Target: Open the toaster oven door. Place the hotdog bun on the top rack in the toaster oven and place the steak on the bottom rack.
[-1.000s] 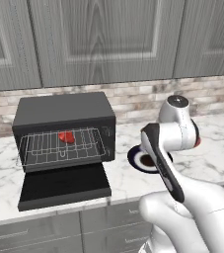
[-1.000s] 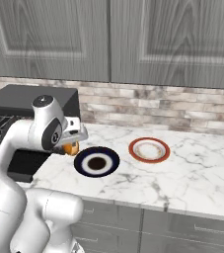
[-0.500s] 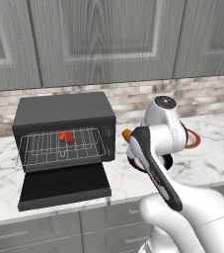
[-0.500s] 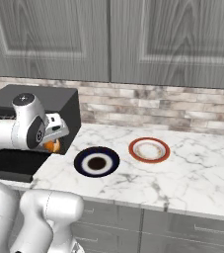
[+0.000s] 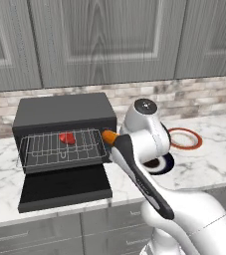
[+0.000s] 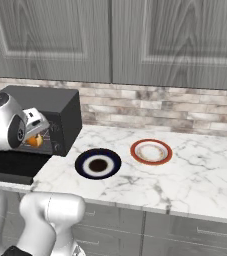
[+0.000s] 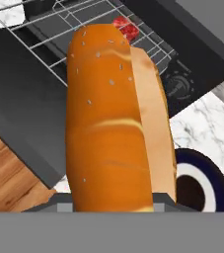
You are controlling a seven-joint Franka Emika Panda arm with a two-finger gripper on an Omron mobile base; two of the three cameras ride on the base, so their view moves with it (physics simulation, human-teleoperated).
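The black toaster oven (image 5: 64, 112) stands at the left of the counter, and its door (image 5: 64, 188) lies folded down flat. A silver wire rack (image 5: 40, 149) juts out of its mouth, with the red steak (image 5: 67, 138) lying on it. I cannot tell which rack this is. My gripper (image 5: 112, 140) hangs just right of the oven's front, shut on the orange-tan hotdog bun (image 5: 108, 136). In the hand view the bun (image 7: 114, 118) runs lengthwise up the middle, over the door (image 7: 19, 113), with the steak (image 7: 126, 28) and rack (image 7: 54, 20) beyond its far end. From the right, the bun (image 6: 34, 141) shows in front of the oven (image 6: 52, 107).
A dark blue plate (image 6: 98, 163) with a white ring and a red-rimmed plate (image 6: 151, 151) lie on the marble counter (image 6: 195, 180) right of the oven. Knobs (image 7: 180, 85) run down the oven's right side. Grey cabinets hang above the brick backsplash.
The arm has swung left from above the dark plate to the oven's front, carrying the bun with it. The oven, the steak and the plates have not moved.
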